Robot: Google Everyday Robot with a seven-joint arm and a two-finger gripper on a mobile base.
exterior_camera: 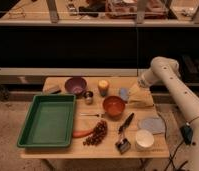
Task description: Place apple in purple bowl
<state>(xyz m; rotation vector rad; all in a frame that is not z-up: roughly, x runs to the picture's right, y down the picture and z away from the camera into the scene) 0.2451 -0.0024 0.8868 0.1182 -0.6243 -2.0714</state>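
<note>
The apple (103, 87), small and yellow-orange, sits on the wooden table (58, 82) near its far edge. The purple bowl (75, 85) stands to the left of the apple, apart from it and with nothing showing inside. My gripper (134, 90) hangs at the end of the white arm (165, 75), over the right rear of the table above a yellowish cloth (139, 97). It is to the right of the apple and does not touch it.
A small metal cup (88, 96) stands between bowl and apple. An orange-brown bowl (114, 106) sits mid-table. A green tray (48, 120) fills the left. A carrot (83, 133), grapes (96, 134), a black brush (124, 125), a white cup (144, 139) and a grey lid (152, 125) lie near the front.
</note>
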